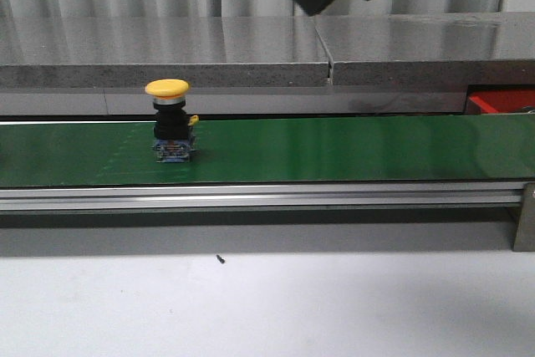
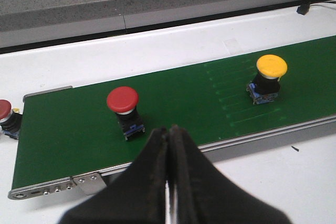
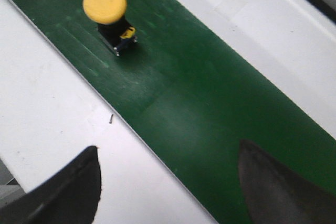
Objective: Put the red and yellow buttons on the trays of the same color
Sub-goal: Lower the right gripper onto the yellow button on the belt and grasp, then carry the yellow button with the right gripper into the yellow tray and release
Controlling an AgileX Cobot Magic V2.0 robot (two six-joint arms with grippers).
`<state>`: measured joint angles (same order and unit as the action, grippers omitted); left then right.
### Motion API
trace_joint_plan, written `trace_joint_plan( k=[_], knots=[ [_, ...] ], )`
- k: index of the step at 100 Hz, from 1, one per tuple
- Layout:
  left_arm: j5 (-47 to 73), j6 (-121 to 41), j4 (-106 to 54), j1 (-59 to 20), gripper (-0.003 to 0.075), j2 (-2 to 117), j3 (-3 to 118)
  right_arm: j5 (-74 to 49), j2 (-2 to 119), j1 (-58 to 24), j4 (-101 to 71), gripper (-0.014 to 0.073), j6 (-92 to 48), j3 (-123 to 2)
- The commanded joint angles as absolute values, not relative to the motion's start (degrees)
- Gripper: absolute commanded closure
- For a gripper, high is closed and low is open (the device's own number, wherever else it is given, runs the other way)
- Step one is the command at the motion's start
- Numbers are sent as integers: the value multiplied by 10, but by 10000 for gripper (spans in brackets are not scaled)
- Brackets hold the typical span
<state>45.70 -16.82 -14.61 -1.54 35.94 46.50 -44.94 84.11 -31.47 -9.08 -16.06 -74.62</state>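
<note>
Yellow mushroom-head push button [image 1: 168, 119] with black body and small blue/metal contact base stands upright on the green conveyor belt [image 1: 351, 150], left of centre in the front view, cap up, long axis vertical. Key relation: in the right wrist view the same yellow button [image 3: 107, 17] sits ahead of the right gripper [image 3: 168, 182] and off to one side of its centreline, well apart, nothing between them; jaws spread wide, empty, one dark finger [image 3: 71, 192] over the white table [image 3: 47, 103], the other over the belt. Judgement: right arm needs to travel forward and shift sideways to straddle the black body below the cap; a grasp on the cap itself looks likely to slip. Left gripper [image 2: 169, 145] has its fingers pressed together, holding nothing, hovering at the belt's near edge. In the left wrist view a red mushroom-head push button [image 2: 124, 109] with black body stands upright on the belt, just beyond those closed fingertips, so the left arm is nearer to the red one; the yellow one [image 2: 270, 78] is farther along the belt. A second red-capped button [image 2: 6, 116] sits off the belt end on the table, partly cut off. Bright red plastic tray [image 1: 501, 102] shows only a corner at the far right behind the belt; no yellow tray visible. No button is placed yet.
</note>
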Motion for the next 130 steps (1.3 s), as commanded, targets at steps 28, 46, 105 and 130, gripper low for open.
trace_joint_plan(
  k=[28,46,105,130],
  knots=[
    [415,-169,-160,-20,739,359,479,-511,980,-353,-96,50,-219,-926],
    [415,-169,-160,-20,739,359,479,-512,1030,-353,-107,50,-227,-969],
    [415,-169,-160,-20,739,359,479,-471,1130,-350,-136,396,-228,-1024],
    [415,-169,-160,-20,739,359,479,-457,1112,-349,-136,552,-220,-1023]
  ],
)
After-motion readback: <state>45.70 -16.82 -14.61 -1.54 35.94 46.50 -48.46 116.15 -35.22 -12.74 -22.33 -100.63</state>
